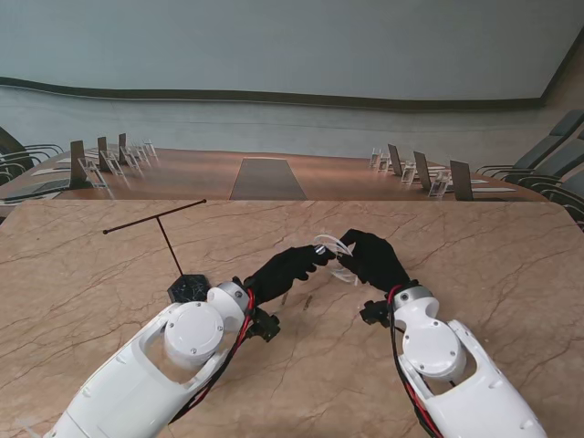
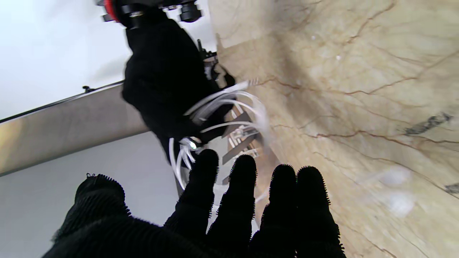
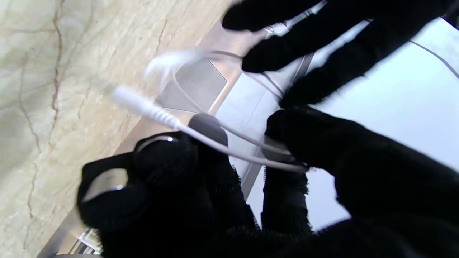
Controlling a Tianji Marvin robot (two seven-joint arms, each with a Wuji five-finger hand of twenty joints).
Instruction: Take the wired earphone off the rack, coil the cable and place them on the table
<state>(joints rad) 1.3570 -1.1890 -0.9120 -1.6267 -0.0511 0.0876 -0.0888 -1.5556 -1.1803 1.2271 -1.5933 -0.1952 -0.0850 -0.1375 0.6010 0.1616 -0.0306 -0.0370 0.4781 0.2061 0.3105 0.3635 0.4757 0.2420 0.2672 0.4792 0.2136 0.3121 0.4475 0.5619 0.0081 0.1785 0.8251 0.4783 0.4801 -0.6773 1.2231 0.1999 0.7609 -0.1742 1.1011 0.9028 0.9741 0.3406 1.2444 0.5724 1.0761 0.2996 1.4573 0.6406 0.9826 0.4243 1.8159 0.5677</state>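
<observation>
**While both hands are meeting, the earphone is hanging between them**

While the right hand (image 1: 372, 259) is pinching the white earphone cable (image 1: 334, 250) in loose loops above the surface (image 1: 474, 255), the left hand (image 1: 287, 269) is reaching in with its fingers (image 2: 239, 179) spread and straight, touching the loops; whether it is gripping them I cannot tell. The rack (image 1: 173, 242) is standing well off beyond the left hand's outer side.

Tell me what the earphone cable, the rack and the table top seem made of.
Earphone cable: white, smooth, probably rubbery plastic; it bends into loose loops. Rack: thin, dark, straight rods, likely metal. Table top: glossy beige veined surface, marble or a marble-look laminate.
</observation>
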